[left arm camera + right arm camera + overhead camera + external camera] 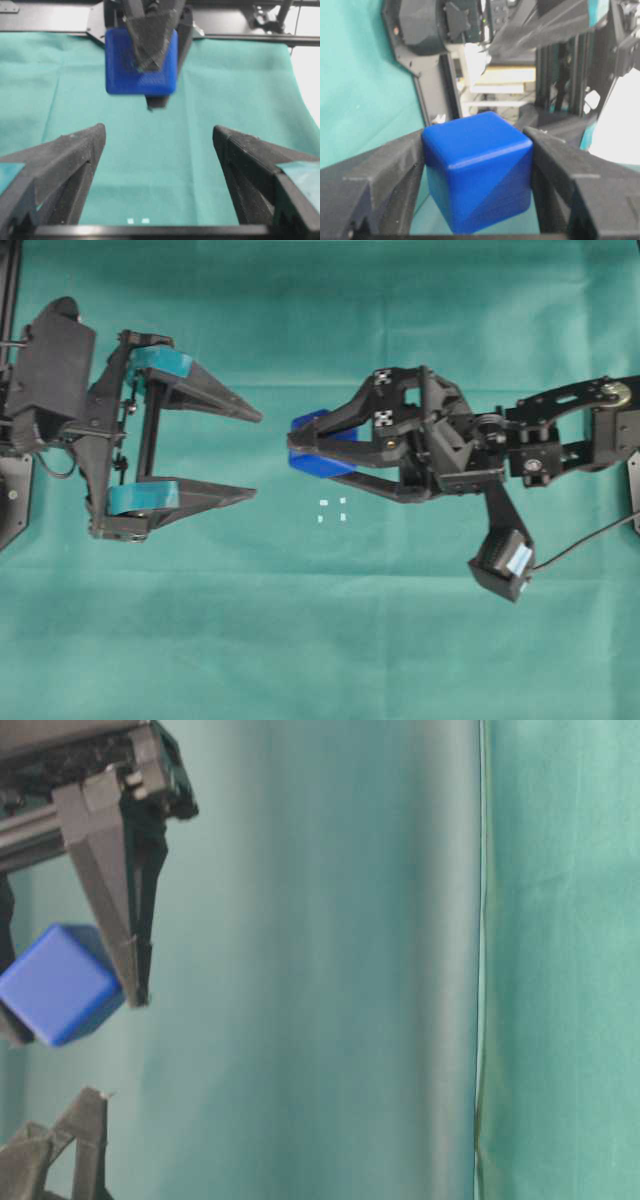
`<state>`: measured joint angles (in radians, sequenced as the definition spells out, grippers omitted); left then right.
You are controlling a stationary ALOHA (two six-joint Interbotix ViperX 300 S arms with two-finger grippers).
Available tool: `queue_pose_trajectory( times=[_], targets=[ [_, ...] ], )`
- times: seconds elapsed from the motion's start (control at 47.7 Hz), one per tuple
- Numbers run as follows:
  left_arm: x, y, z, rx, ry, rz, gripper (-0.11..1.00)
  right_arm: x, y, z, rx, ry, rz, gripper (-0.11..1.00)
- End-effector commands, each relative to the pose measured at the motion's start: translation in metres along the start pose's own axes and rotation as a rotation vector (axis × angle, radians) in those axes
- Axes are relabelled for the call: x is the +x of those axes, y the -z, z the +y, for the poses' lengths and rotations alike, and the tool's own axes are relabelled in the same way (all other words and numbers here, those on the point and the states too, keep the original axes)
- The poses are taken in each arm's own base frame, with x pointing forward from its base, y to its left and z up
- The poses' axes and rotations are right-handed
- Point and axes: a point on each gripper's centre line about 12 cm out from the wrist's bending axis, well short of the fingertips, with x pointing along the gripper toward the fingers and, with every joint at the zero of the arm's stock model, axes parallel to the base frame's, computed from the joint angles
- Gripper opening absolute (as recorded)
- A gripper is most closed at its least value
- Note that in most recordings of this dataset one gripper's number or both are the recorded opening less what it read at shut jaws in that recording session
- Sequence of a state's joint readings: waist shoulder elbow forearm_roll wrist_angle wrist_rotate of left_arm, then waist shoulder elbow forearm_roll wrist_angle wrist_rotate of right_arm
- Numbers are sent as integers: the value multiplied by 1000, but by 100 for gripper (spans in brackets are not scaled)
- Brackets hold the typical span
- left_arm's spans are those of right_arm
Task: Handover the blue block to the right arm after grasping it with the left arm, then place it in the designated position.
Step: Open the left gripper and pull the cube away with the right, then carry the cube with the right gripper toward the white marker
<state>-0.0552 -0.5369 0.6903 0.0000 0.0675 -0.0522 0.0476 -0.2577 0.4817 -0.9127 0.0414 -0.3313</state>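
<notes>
The blue block [320, 466] hangs above the green cloth, pinched between the plain black fingers of my right gripper [292, 452], which is shut on it. In the right wrist view the block [475, 170] fills the gap of the right gripper [476, 134], touching both fingers. My left gripper [255, 454], with teal-taped fingers, stands wide open just left of the block, apart from it. In the left wrist view the left gripper [159, 135] is empty, and the block [125, 65] is ahead of it. The designated position [332, 510], small white marks, lies on the cloth just below the block.
Green cloth [320, 640] covers the whole table. The right arm's wrist camera [503, 565] hangs toward the front right. In the table-level view the block [60, 982] sits at the far left, with a cloth fold line [480, 960] running vertically.
</notes>
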Motion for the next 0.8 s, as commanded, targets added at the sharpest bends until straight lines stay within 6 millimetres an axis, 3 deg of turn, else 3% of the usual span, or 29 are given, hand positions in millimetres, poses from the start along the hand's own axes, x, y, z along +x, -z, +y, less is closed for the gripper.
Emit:
queue_pose_trajectory(
  times=[0.0,0.377,0.775],
  targets=[
    [-5,-8,-2,-2,7,-26,100,-10,-3,-10,9,30,-4,63],
    [-3,-8,-2,-2,7,-21,100,-11,-3,-10,79,29,-6,63],
    [-3,-8,-2,-1,6,-20,100,-11,-6,-10,574,23,-39,63]
  ],
)
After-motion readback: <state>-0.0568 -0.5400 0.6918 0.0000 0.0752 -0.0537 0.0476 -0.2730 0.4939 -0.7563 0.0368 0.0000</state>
